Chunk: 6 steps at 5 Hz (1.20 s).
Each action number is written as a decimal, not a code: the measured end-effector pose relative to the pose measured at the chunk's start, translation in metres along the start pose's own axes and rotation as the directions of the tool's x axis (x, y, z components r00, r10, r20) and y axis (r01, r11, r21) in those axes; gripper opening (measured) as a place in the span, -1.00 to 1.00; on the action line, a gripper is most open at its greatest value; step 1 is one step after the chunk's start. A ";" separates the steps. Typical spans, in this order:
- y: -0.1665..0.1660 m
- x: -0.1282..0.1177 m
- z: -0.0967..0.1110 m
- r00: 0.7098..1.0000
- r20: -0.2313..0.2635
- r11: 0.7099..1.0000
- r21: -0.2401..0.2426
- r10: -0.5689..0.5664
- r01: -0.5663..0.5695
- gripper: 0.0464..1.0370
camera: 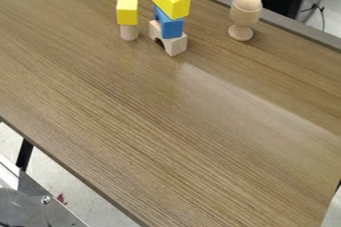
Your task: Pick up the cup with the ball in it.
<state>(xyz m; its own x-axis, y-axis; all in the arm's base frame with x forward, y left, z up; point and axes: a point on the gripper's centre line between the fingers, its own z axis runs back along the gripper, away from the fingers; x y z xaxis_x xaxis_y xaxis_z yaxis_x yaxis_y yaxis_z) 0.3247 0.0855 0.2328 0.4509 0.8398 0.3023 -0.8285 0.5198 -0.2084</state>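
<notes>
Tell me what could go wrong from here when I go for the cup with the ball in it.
The egg-shaped ball stands well above the cup's rim, so a tilt or a high grip might pop it out. The cup has a narrow stem on a small foot near the far edge of the table; a nudge could tip it. The tall, unevenly stacked block tower stands nearby and might topple if brushed.
</notes>
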 end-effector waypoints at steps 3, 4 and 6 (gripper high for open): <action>-0.053 0.022 -0.031 0.881 0.039 0.880 -0.041 -0.472 0.473 0.93; -0.074 0.026 -0.039 0.742 0.070 0.737 -0.088 -0.667 0.670 0.93; -0.105 0.017 -0.051 0.492 0.181 0.453 -0.218 -0.852 0.864 0.93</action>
<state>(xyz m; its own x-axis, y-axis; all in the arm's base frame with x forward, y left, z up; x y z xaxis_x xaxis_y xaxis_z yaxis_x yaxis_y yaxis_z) 0.4363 0.0534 0.2125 0.8672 -0.0579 0.4946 0.0867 0.9956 -0.0355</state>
